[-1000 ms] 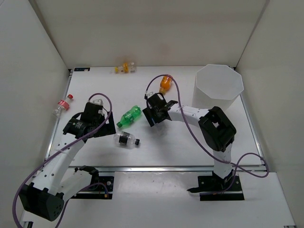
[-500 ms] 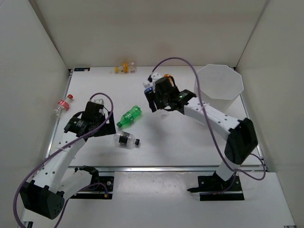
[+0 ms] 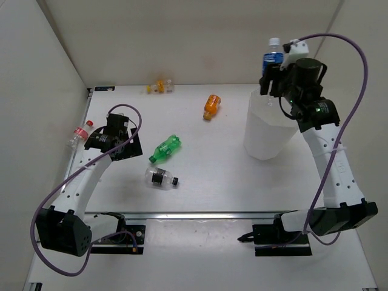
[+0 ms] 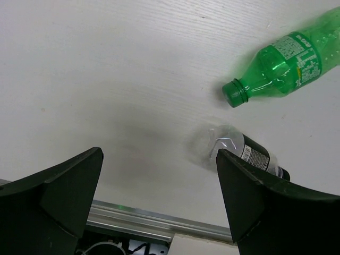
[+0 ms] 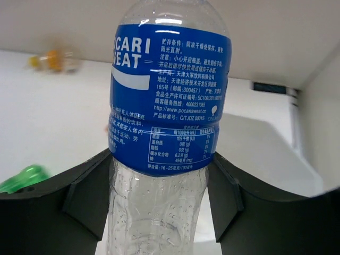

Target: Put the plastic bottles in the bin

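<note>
My right gripper (image 3: 274,71) is shut on the blue-labelled bottle (image 3: 272,60) and holds it upright, high over the white bin (image 3: 267,134). In the right wrist view the bottle (image 5: 167,106) fills the gap between the fingers (image 5: 85,196). My left gripper (image 3: 124,145) is open and empty, low over the table left of the green bottle (image 3: 165,149). The clear bottle with a black label (image 3: 160,178) lies near it. In the left wrist view both the green bottle (image 4: 281,61) and the black-label bottle (image 4: 249,154) lie to the right. The orange bottle (image 3: 210,107) lies mid-table.
A clear bottle with a red cap (image 3: 79,136) lies at the left table edge by the wall. A clear bottle with a yellow cap (image 3: 159,86) lies against the back wall. White walls enclose three sides. A metal rail (image 4: 138,220) runs along the near edge.
My right arm has lifted the blue bottle from mid-table and swung it up and right, over the bin. My left gripper has shifted slightly left and back.
</note>
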### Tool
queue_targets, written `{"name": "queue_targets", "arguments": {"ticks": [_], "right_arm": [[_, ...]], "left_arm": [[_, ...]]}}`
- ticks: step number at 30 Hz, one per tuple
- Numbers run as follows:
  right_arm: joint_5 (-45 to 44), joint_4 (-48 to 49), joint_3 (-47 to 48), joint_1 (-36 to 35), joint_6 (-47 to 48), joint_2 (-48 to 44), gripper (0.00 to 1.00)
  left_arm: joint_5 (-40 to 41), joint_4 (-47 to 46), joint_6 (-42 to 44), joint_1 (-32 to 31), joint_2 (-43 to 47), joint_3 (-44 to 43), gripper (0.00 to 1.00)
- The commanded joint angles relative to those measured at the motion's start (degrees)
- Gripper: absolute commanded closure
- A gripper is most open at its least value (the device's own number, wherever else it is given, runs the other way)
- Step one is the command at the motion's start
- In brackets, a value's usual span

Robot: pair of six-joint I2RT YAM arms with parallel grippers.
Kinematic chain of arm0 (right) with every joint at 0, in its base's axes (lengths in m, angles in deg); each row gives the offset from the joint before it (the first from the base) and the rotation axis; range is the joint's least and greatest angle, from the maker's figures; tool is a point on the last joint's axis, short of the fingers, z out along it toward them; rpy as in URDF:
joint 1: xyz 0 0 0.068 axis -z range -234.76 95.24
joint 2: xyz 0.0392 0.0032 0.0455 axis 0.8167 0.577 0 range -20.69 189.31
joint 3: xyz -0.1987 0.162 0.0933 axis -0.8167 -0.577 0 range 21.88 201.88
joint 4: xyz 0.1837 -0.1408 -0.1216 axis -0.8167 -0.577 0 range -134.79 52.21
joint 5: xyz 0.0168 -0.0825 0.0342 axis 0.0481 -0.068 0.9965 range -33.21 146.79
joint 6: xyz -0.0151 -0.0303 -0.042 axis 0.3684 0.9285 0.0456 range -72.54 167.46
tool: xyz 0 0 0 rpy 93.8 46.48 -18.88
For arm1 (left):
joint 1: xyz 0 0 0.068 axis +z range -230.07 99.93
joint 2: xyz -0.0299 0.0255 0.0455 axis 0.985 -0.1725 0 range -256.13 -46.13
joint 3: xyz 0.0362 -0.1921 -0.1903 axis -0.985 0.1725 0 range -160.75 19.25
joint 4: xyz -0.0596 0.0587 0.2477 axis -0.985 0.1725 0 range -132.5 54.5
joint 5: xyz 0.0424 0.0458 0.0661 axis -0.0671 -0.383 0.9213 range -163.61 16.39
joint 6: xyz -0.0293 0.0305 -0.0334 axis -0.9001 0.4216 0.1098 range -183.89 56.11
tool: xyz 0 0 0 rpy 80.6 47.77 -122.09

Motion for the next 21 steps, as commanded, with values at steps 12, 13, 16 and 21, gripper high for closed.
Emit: {"name": "queue_targets", "arguments": {"ticks": [12, 13, 16, 21], "right_arm": [[5.2, 3.7, -8.1, 15.2, 0.9, 1.9, 0.01], [5.3, 4.5, -8.2, 14.0, 1.1, 1.4, 0.0], [6.8, 6.2, -8.5, 13.8, 0.4, 0.2, 0.01], [8.1, 6.2, -7.8, 11.6, 0.9, -0.9, 0.01]], "left_arm": [[0.9, -3.9, 0.5, 6.4, -4.3, -4.5, 0.01], [1.0, -4.1, -0.4, 7.5, -6.2, -5.6, 0.02], [3.1, -4.7, -5.9, 12.2, -11.4, -8.7, 0.01], [2.1, -6.7, -17.8, 23.4, -20.3, -16.1, 0.01]]}}
